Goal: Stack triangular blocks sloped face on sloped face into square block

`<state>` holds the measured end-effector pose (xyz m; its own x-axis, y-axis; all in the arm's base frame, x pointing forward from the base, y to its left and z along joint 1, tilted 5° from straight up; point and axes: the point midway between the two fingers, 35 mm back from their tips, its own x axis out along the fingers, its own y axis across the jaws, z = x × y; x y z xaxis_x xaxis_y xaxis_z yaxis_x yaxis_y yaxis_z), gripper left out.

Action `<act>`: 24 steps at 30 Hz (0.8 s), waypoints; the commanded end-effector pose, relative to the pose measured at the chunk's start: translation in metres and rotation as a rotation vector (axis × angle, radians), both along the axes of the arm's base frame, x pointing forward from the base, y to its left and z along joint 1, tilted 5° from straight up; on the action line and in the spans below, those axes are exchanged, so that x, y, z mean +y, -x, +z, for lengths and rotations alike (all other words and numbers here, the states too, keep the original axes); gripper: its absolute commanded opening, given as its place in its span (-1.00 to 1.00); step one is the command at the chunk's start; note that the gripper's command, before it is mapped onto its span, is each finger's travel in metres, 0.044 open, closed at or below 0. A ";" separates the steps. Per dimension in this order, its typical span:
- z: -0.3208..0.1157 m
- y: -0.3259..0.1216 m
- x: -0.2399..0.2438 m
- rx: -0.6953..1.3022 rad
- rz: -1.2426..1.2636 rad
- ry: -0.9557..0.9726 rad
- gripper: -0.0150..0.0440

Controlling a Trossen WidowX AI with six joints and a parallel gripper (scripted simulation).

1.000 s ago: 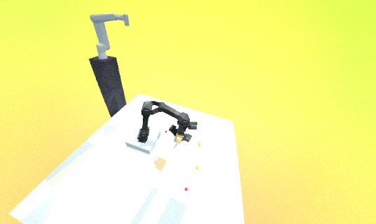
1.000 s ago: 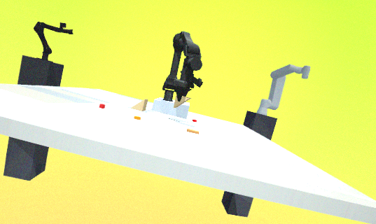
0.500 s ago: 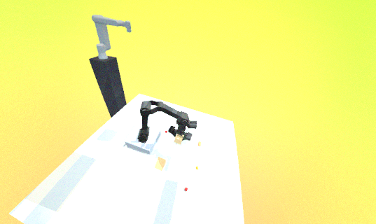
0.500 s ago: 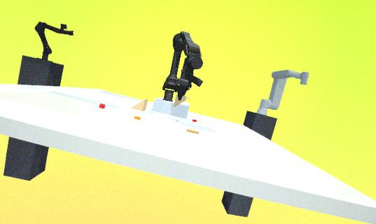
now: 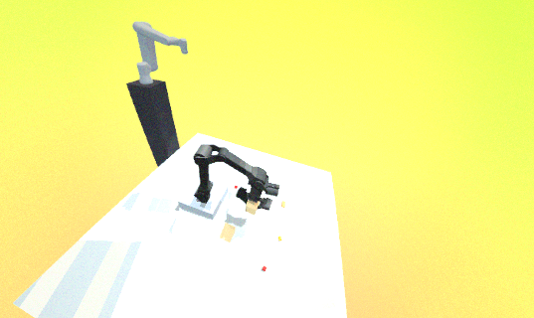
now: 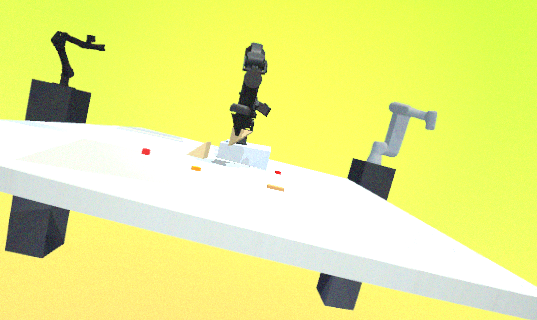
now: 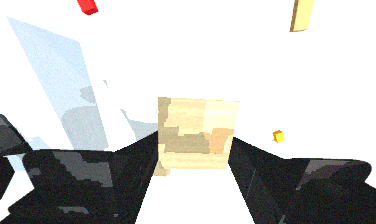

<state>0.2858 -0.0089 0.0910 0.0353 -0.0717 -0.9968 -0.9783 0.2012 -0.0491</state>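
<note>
Tool (image 5: pixel 253 203) (image 6: pixel 240 131) (image 7: pixel 192 134) closed upon the upper triangular block (image 5: pixel 253 207) (image 6: pixel 238 136) (image 7: pixel 196 127), which is held clear of the table (image 5: pixel 302 224) (image 6: pixel 224 210) (image 7: pixel 189 65). In the wrist view the lower ends of both black fingers run out of the frame, and the table is so bright that its surface detail is lost. Bright and shaded patches break up the near face of the held block, so its slope is hard to make out there; the exterior view shows its pointed, tilted outline. The black finger hides part of the block in that view.

Lower triangular block (image 5: pixel 228 232) (image 6: pixel 201 150): resting on the table, near the tool and below its level, apart from the held block, its wedge profile distinct in the exterior view. Whether any of it appears in the wrist view cannot be told.

Materials: both blocks are pale tan, and the held one shows wood-like banding at close range. A smooth, pale box-shaped base (image 5: pixel 198 209) (image 6: pixel 258 155) lies behind the tool in the exterior view. Small red pieces and yellow-orange pieces lie scattered around the tool on the table, too small for their detail in the top view.
</note>
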 end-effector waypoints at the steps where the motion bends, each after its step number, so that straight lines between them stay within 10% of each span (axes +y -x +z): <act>1: 0.010 0.002 -0.021 -0.016 0.003 -0.004 -0.49; 24: 0.035 0.044 -0.120 -0.014 0.003 0.001 -0.49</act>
<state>0.2491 -0.1157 0.1172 0.0312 -0.0673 -0.9972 -0.9785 0.2015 -0.0442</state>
